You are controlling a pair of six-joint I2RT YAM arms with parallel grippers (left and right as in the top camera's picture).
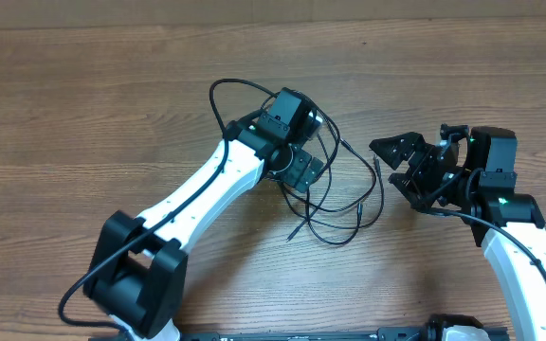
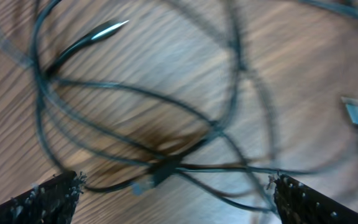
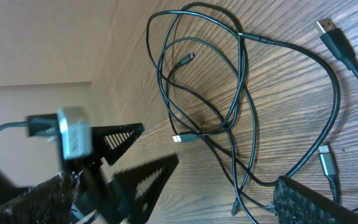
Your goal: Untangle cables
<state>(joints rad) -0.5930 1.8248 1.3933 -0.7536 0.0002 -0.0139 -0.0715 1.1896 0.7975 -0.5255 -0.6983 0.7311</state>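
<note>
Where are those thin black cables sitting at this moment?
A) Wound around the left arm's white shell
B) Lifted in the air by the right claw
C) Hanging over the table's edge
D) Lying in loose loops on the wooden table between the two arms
D: the cables lie looped on the table, while the left gripper and the right gripper both stand open and grip nothing.

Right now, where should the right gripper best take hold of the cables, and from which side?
Probably take the cables at the outer strand just behind the plug nearest the right gripper, coming from the right. That end lies flat on the table, clear of the crossed loops.
</note>
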